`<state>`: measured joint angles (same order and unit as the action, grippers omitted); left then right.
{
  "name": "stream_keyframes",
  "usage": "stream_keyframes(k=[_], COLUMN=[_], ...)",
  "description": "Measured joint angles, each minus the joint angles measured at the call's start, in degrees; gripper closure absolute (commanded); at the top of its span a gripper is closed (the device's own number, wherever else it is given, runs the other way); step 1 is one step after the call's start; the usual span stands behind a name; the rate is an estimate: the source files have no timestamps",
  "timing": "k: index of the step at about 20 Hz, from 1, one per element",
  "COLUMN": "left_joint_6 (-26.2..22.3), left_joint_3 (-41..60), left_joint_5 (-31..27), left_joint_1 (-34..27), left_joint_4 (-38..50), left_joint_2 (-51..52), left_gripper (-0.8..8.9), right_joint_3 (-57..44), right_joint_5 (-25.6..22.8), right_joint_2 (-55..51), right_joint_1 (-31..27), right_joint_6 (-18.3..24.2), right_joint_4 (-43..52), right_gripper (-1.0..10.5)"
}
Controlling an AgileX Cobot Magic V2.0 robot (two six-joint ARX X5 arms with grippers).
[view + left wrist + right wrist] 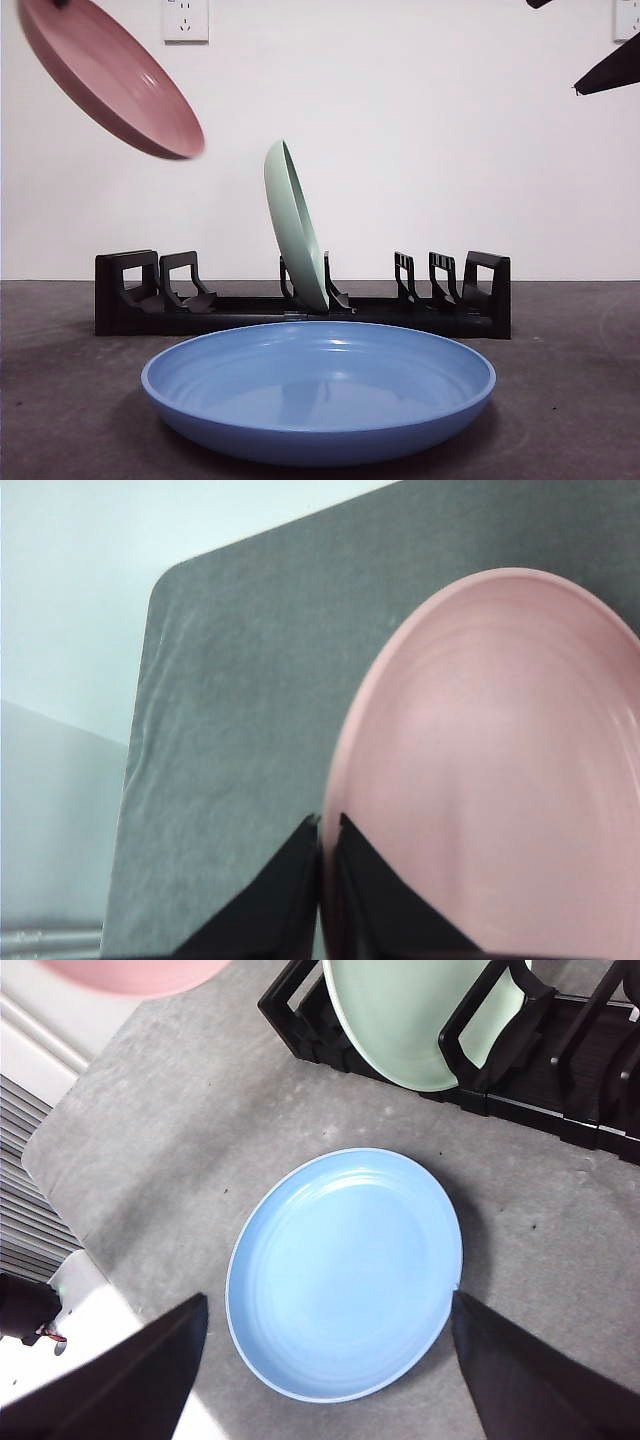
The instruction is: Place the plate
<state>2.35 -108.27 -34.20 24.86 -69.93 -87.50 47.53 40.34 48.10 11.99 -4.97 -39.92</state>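
A pink plate (115,75) hangs tilted high at the left of the front view, above the left end of the black dish rack (300,300). My left gripper (326,830) is shut on the pink plate's (500,780) rim. A green plate (296,225) stands on edge in a middle slot of the rack. A blue plate (320,385) lies flat on the grey mat in front of the rack. My right gripper (325,1360) is open, high above the blue plate (345,1270), holding nothing.
The grey mat (230,700) ends at a rounded corner near the left gripper. Empty rack slots (160,280) stand at both ends of the rack. A white wall with sockets (186,20) is behind.
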Motion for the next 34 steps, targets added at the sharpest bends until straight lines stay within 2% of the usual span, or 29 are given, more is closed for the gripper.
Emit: stream_keyframes(k=[2, 5, 10, 17, 23, 28, 34], left_joint_6=[0.5, 0.9, 1.7, 1.9, 1.7, 1.6, 1.7], left_joint_3=[0.0, 0.0, 0.0, 1.2, 10.3, 21.7, 36.5], left_joint_5=[0.5, 4.6, 17.1, 31.3, 40.8, 46.4, 51.8], left_joint_1=[0.7, 1.2, 1.2, 1.7, 2.4, 2.4, 2.4], left_joint_4=[-2.6, -6.4, -10.6, -10.3, -5.9, -0.6, 10.0], left_joint_2=[2.1, 5.1, 9.6, 16.0, 21.4, 25.8, 29.2], left_gripper=[7.99, 7.99, 7.99, 7.99, 7.99, 7.99, 7.99], right_joint_3=[0.0, 0.0, 0.0, 0.0, 0.0, 0.0, 0.0], right_joint_5=[0.0, 0.0, 0.0, 0.0, 0.0, 0.0, 0.0], right_joint_2=[0.0, 0.0, 0.0, 0.0, 0.0, 0.0, 0.0], right_joint_1=[0.0, 0.0, 0.0, 0.0, 0.0, 0.0, 0.0], right_joint_6=[0.0, 0.0, 0.0, 0.0, 0.0, 0.0, 0.0], right_joint_4=[0.2, 0.3, 0.3, 0.3, 0.3, 0.3, 0.3], right_gripper=[5.6, 5.6, 5.6, 5.6, 5.6, 5.6, 5.6])
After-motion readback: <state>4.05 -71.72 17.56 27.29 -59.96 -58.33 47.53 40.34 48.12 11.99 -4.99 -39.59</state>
